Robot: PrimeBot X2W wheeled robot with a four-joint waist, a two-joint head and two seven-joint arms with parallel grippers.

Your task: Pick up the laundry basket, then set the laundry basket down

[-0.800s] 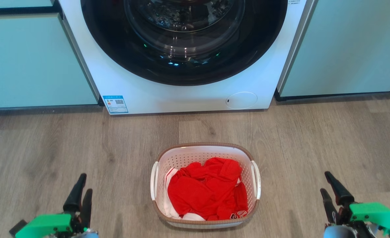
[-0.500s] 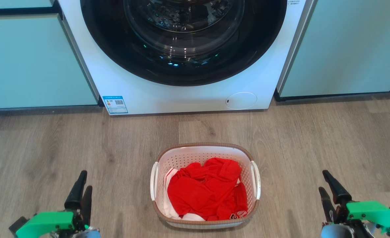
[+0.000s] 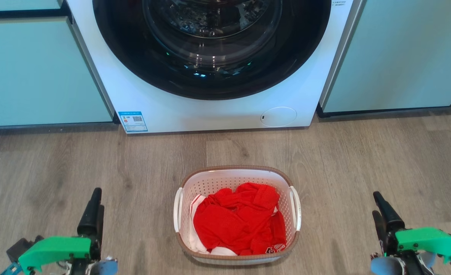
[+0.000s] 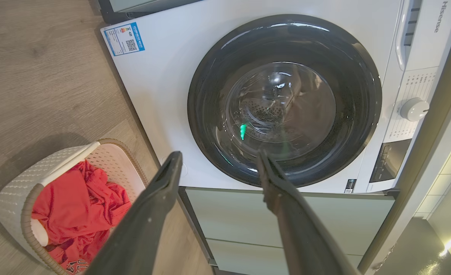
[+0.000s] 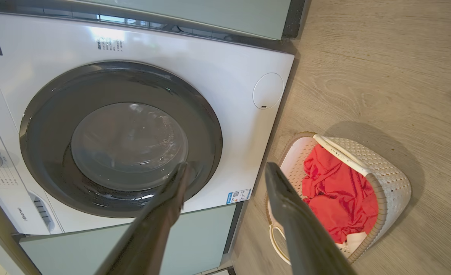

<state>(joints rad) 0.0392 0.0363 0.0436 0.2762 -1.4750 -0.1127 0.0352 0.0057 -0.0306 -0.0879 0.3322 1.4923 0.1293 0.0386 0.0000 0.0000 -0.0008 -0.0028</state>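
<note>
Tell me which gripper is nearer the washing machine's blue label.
Left. The left gripper hovers before the blue label, slightly to its left; the right gripper is far off, beyond the laundry basket.

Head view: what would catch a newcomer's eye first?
The bright red clothes heaped in the white laundry basket stand out first, on the wood floor at centre. Behind it stands the washing machine, its big dark round door across the top. The left end effector and right end effector sit open at the lower corners, well apart from the basket.
</note>
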